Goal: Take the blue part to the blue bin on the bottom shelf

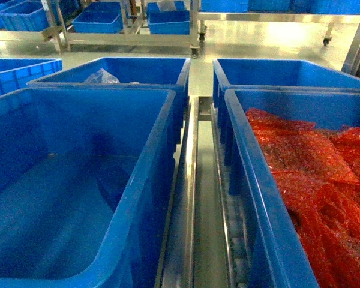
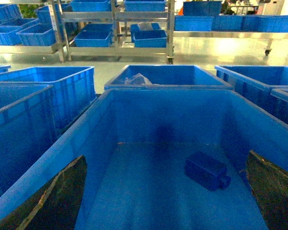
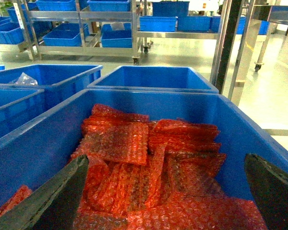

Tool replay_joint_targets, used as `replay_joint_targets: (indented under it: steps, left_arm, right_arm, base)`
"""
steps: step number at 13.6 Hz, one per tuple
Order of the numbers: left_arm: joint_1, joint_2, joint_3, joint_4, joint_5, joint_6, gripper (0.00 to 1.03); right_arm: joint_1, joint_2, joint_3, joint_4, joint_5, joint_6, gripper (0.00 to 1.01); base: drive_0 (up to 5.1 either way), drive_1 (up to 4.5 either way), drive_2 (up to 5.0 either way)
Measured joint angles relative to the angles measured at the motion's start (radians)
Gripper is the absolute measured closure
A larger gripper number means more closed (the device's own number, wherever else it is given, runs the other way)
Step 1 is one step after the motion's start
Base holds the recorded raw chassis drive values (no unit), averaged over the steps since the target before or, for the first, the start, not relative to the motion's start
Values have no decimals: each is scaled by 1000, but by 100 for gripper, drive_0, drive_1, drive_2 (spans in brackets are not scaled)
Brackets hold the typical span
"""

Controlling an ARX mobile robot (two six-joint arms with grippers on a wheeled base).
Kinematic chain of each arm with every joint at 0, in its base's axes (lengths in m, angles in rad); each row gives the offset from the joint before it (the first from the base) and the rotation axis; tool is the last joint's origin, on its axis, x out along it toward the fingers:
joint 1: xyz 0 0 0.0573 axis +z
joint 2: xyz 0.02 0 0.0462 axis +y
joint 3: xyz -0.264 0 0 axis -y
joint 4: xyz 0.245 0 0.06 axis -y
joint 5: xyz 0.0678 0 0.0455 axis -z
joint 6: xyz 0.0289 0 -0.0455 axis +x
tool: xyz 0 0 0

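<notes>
A: We looked out over a bright hall with a glossy pale floor (image 1: pixel 258 42) and steel racks (image 2: pixel 117 19) along the far side, each loaded with small blue crates (image 2: pixel 93 38). Under us ran the bottom shelf (image 1: pixel 195 198), bare steel rails with little roller wheels showing in the gap between the bins.

B: And we counted four big blue bins in the head view, two near and two behind. The near left blue bin (image 1: pixel 141 198) was nearly bare; the near right bin (image 1: pixel 252 198) was heaped with red bubble wrap (image 3: pixel 149 163). The far left bin (image 1: pixel 162 75) held a clear plastic bag (image 1: pixel 101 77).

A: One blue part (image 2: pixel 206 170) was all we found: a dark blue blocky piece with a short stub at one end, lying on the floor of the near left bin, toward its right wall.

B: The left gripper (image 2: pixel 163 211) hung above that bin, fingers spread wide apart and holding nothing. The right gripper (image 3: pixel 163 206) hung over the red wrap, its fingers just as wide and bare.
</notes>
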Motion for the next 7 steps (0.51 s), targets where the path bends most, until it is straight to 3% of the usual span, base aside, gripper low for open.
replay_joint_targets:
  steps: [7]
  left_arm:
    - [0,0,0,0,0,0,5]
  right_arm:
    - [0,0,0,0,0,0,3]
  base:
    - [0,0,0]
